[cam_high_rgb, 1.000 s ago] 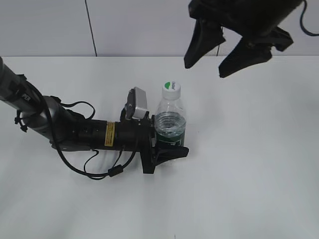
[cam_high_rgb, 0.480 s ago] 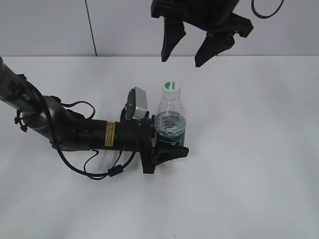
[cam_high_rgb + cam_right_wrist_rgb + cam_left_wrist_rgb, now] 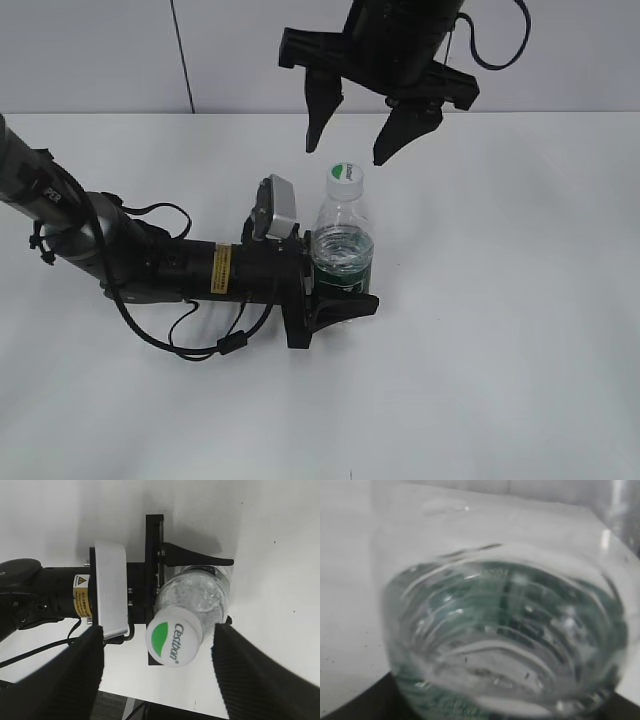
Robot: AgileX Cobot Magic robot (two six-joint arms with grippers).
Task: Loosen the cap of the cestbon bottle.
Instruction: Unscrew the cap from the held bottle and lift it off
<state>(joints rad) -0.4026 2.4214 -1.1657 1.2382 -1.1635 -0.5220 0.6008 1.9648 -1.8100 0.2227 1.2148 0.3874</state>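
While clamped low on the cestbon bottle (image 3: 343,250) by left gripper (image 3: 335,300), could tip if struck. Right gripper (image 3: 345,158) spread wide above cap (image 3: 345,176), grasping nothing; might land off-centre.

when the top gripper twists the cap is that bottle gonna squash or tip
The bottle looks thin, clear and ribbed, so it may flex under squeeze. It probably won't tip: the left gripper clamps its label band. The cap looks hard and small, so the open right gripper might slip.

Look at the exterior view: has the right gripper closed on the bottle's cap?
No. The right gripper hangs open above the cap, its two fingers spread to either side and touching nothing.
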